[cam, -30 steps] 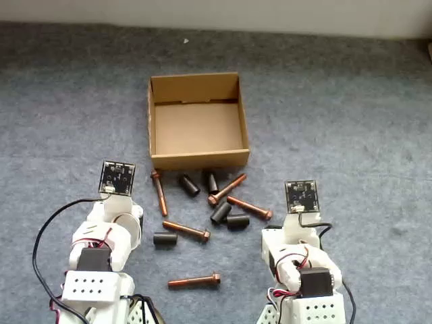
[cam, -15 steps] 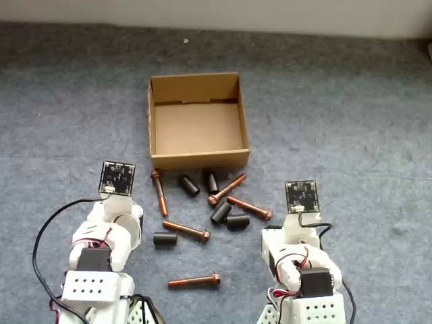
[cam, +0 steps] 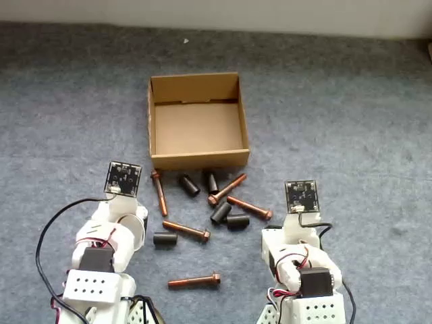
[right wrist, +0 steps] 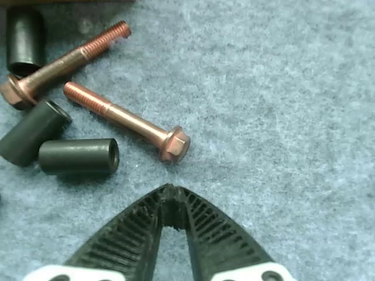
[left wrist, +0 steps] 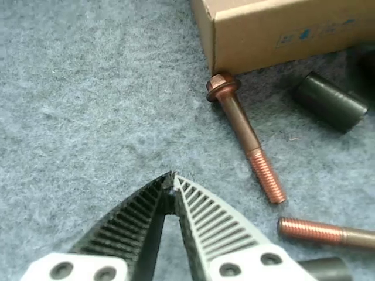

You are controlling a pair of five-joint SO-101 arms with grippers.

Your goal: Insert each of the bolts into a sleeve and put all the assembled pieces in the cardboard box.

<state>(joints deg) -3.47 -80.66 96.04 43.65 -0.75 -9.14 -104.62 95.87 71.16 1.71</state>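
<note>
Left end effector (left wrist: 171, 181) is pinched shut, its ribbed fingertips meeting with nothing between them, over bare grey carpet on the tabletop (left wrist: 88, 88). Ahead of the tips and well apart from them lies the leftmost bolt (left wrist: 243, 137). Its flanged head sits just beside the near left corner of the cardboard box (left wrist: 281, 29) and its threaded end points back toward the arm. An upper sleeve (left wrist: 331, 102), black, lies beyond that bolt by the box's near wall. The threaded end of a second bolt (left wrist: 316, 231) lies close beside one finger.

Right end effector (right wrist: 170, 190) is likewise closed and empty. Nearest to it is the right bolt (right wrist: 126, 120), with its head just ahead of the tips and not touching them. A lying sleeve (right wrist: 79, 157) sits just beside that bolt's shank, with a tilted sleeve (right wrist: 32, 132) next to it. Farther out a crossing bolt (right wrist: 64, 61) lies slantwise, and a far sleeve (right wrist: 24, 38) lies past it.

From the high view, the bolts and sleeves lie loose between the box's near wall and the two arms, unassembled. The box stands near the middle of the tabletop. A lone bolt (cam: 194, 280) lies closest to the near edge, between the arms. A lone sleeve (cam: 165, 238) lies on the side of the left end effector.
</note>
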